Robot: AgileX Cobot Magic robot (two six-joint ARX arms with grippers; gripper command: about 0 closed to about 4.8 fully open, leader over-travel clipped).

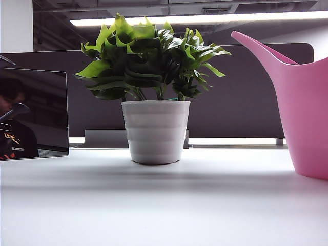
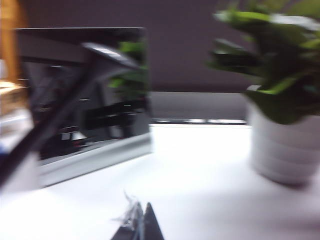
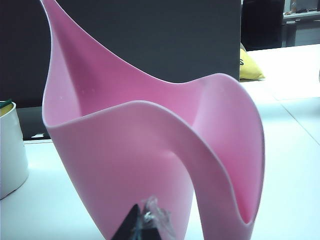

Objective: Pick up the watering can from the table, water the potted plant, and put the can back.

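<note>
The large smooth pink plastic watering can (image 3: 150, 150) stands upright on the wide plain white table (image 1: 154, 205), directly ahead of the right gripper (image 3: 142, 225), which is held well above the tabletop with its jaws closed together and nothing between them. The can's open mouth and curved handle loop face this gripper, while its long tapering spout rises on the far side, toward the bushy green potted plant in a white ribbed round pot (image 1: 155, 130). The left gripper (image 2: 142, 227) is also well above the table, with the pot ahead of it and off to one side; only a dark tip shows in a blurred view, but it is closed on nothing. The main risk is in the pickup: closed jaws pushed forward would shove or tip the light can rather than grasp it. A grip on the thin, slick rim could also slip once tilted, swinging the spout into the leaves or knocking the pot.
</note>
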